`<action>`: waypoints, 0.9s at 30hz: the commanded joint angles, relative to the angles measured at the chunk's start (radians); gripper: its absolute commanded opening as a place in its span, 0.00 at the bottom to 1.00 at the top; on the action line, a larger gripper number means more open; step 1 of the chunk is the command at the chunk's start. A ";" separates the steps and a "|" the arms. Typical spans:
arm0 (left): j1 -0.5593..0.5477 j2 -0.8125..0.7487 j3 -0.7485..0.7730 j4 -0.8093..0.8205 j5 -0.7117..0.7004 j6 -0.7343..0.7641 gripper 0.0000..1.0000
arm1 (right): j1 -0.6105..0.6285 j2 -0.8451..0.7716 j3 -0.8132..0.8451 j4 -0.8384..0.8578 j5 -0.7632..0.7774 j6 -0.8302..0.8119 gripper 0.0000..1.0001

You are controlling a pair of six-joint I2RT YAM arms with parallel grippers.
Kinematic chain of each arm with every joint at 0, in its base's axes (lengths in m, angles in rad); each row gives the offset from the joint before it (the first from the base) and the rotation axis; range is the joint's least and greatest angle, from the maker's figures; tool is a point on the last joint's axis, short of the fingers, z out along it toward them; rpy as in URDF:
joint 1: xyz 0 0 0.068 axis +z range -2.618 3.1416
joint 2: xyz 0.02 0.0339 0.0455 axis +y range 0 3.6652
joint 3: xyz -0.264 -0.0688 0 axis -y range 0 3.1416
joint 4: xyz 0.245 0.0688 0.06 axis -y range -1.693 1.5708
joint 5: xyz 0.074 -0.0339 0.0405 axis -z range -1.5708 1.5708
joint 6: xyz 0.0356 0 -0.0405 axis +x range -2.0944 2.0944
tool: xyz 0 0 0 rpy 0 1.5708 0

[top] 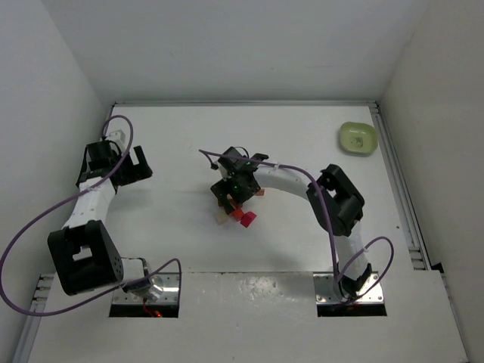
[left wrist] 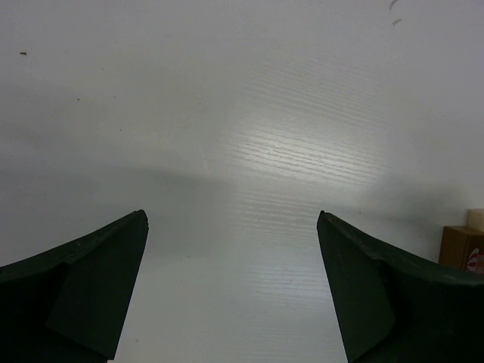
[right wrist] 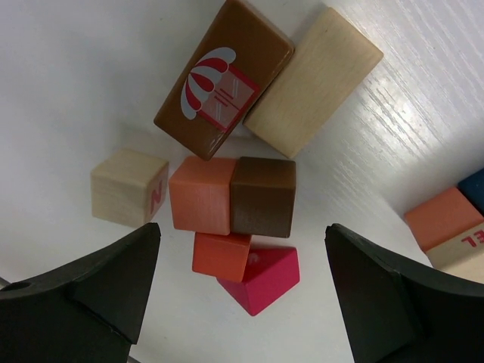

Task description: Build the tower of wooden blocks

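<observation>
The wood blocks lie in a tight cluster at the table's middle, under my right gripper [top: 236, 198]. In the right wrist view I see an orange cube [right wrist: 203, 193] beside a dark brown cube [right wrist: 263, 197], a red cube [right wrist: 221, 255] overlapping a magenta-pink wedge [right wrist: 265, 281], and a pale cube with a red letter [right wrist: 128, 187]. My right gripper [right wrist: 242, 227] is open above them, its fingers either side of the red and magenta blocks, holding nothing. I cannot make out an upright tower. My left gripper [top: 138, 166] is open and empty at the far left, as the left wrist view [left wrist: 231, 215] shows.
A long brown block with a red-and-white emblem [right wrist: 224, 76] and a long pale block [right wrist: 312, 82] lie just beyond the cubes. An orange block [right wrist: 444, 218] and a lettered pale block [right wrist: 463, 257] lie to the right. A light green bowl [top: 358, 138] sits at the back right.
</observation>
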 commanded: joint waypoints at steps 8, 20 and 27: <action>0.030 0.005 -0.001 0.004 0.033 0.009 1.00 | 0.000 0.060 0.088 0.006 -0.005 -0.025 0.90; 0.039 0.025 0.008 0.004 0.053 0.018 1.00 | 0.003 0.100 0.110 -0.001 -0.002 -0.033 0.83; 0.039 0.034 0.008 0.013 0.062 0.018 1.00 | 0.006 0.085 0.087 0.000 0.000 -0.033 0.82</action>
